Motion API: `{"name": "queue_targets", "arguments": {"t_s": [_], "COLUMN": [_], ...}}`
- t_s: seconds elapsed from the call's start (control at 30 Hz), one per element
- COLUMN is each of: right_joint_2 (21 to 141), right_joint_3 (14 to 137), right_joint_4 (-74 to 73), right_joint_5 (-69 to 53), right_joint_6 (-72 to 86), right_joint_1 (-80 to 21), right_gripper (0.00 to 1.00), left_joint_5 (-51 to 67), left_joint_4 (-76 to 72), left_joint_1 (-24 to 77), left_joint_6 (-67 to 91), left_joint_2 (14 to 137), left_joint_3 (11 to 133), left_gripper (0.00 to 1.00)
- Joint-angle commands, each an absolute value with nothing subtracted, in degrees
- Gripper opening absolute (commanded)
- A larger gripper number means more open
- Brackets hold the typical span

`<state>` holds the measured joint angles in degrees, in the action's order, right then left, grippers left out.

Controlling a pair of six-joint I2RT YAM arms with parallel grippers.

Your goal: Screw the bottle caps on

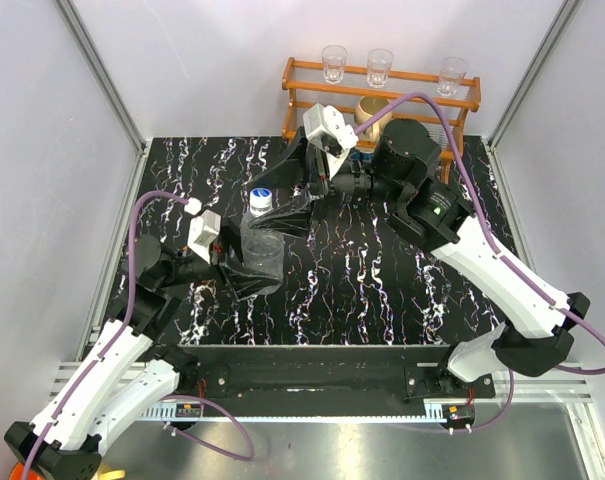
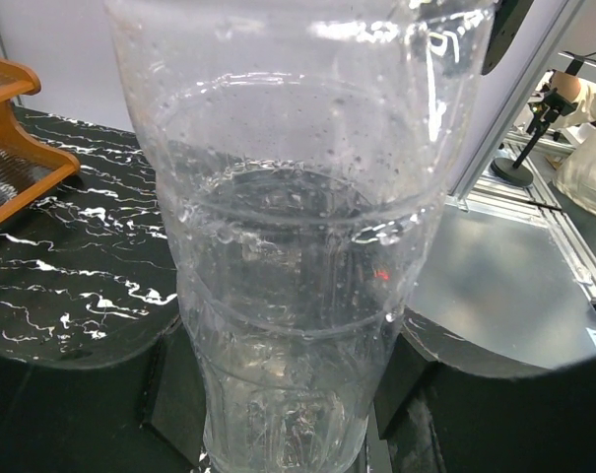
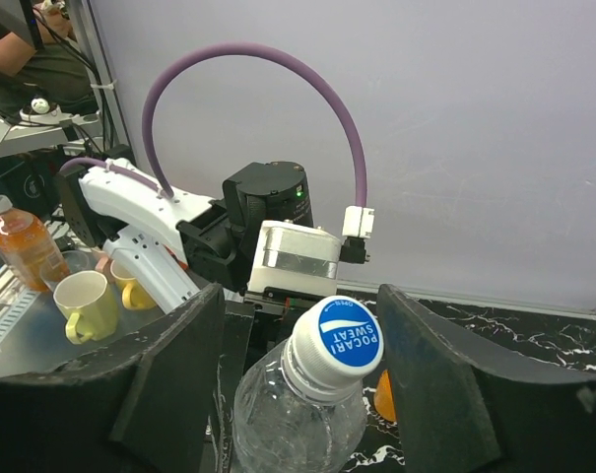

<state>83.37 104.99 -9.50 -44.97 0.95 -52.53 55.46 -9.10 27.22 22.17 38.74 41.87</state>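
Note:
The clear ribbed bottle (image 1: 263,248) is held upright above the table. My left gripper (image 1: 254,272) is shut on its lower body; in the left wrist view the bottle (image 2: 298,246) fills the frame with a black finger (image 2: 174,394) on each side. The blue cap with a white mark (image 1: 261,198) sits on the bottle's neck, slightly tilted in the right wrist view (image 3: 344,335). My right gripper (image 1: 274,202) is open, one jaw on each side of the cap (image 3: 299,330). A small orange patch (image 3: 384,396) shows on the table behind the cap, mostly hidden. The orange bottle is clearly in view.
A wooden rack (image 1: 312,68) with three clear drinking glasses stands at the back, a tan mug (image 1: 372,105) in it. Beyond the table, the right wrist view shows a white-capped bottle of amber liquid (image 3: 17,246) and yellow mugs (image 3: 81,301). Grey walls close in both sides.

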Motion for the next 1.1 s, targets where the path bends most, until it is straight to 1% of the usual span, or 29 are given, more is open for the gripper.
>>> {"name": "queue_targets", "arguments": {"t_s": [0.0,0.27,0.47,0.77,0.97,1.07], "right_joint_2": [80.3,80.6,81.1,81.5,79.9,77.7], "right_joint_3": [107.0,108.4,109.7,110.1,105.3,98.5], "right_joint_4": [-10.5,-10.4,-9.6,-9.1,-7.6,1.6], "right_joint_5": [-44.3,-43.4,-42.4,-36.8,-39.2,-41.9], "right_joint_6": [2.2,5.4,6.1,7.8,10.2,13.6], "right_joint_1": [-54.2,-54.2,-54.2,-54.2,-54.1,-53.7], "right_gripper": [0.73,0.81,0.83,0.85,0.86,0.88], "left_joint_5": [52.0,54.1,55.5,56.5,55.7,56.6], "left_joint_4": [-12.4,-10.3,-9.3,-8.2,-9.0,-10.9], "left_joint_1": [25.8,25.8,25.8,25.8,25.8,25.8], "left_joint_6": [21.5,15.6,13.2,11.9,12.3,14.1], "left_joint_2": [38.1,37.7,37.3,36.8,36.6,36.4], "left_joint_3": [44.6,45.9,45.7,46.1,46.1,45.9], "left_gripper": [0.48,0.48,0.48,0.48,0.48,0.48]}}
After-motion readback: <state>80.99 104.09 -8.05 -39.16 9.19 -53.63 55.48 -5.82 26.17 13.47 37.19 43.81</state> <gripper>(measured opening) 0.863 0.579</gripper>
